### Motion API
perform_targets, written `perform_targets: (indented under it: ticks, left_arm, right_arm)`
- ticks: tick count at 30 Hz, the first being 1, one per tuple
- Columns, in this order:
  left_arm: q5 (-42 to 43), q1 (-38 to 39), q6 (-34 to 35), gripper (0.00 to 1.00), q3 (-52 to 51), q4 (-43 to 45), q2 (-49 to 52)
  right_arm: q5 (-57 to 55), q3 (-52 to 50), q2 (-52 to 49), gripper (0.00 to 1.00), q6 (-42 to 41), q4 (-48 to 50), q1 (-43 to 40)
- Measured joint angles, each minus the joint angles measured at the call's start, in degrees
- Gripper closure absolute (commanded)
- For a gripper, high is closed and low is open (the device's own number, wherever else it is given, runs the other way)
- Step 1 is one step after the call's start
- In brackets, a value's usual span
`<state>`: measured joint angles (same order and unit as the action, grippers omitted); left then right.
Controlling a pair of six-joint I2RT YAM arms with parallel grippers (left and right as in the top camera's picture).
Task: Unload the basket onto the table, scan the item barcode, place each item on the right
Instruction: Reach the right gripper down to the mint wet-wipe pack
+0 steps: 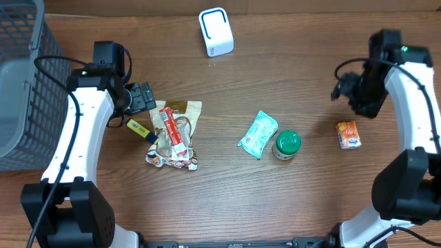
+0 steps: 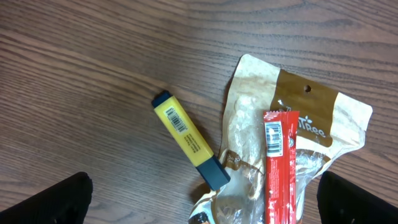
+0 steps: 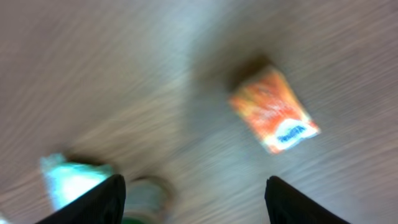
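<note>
The orange packet (image 1: 348, 134) is lying on the brown wood-grain table (image 1: 303, 207), well right of the white scanner (image 1: 216, 32) and nearer the robot. The right gripper (image 3: 194, 199) and left gripper (image 2: 205, 199) are gaping wide, gripping nothing.

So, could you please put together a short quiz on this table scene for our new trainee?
1. True or false: the orange packet lies apart from all the other items.
2. Which item lies on top of the brown pouch? A) red stick packet B) white device C) green-lidded jar
3. Short answer: which arm's wrist camera shows the yellow highlighter?
Key: 1 true; 2 A; 3 the arm with the left end effector.
</note>
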<state>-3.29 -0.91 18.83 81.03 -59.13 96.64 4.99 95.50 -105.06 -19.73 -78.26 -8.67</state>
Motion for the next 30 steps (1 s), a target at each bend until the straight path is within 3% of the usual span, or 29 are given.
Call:
perform_targets:
  ticks: [6, 13, 23, 30]
  left_arm:
    - [0.0, 0.0, 0.0, 0.0, 0.0, -0.02, 0.0]
    - [0.0, 0.0, 0.0, 0.0, 0.0, 0.02, 0.0]
    - [-0.02, 0.0, 0.0, 0.0, 0.0, -0.02, 0.0]
    - [0.0, 0.0, 0.0, 0.0, 0.0, -0.02, 0.0]
  right_arm:
    - [8.04, 4.68, 0.2, 0.37, 0.11, -1.99, 6.32]
    - [9.64, 0.68, 0.2, 0.37, -5.49, 9.99, 19.15]
    - [-4.2, -12.52, 0.17, 0.37, -20.57, 23.82, 35.67]
    - [-13.94, -19.58, 0.15, 0.35, -27.36, 25.22, 38.75]
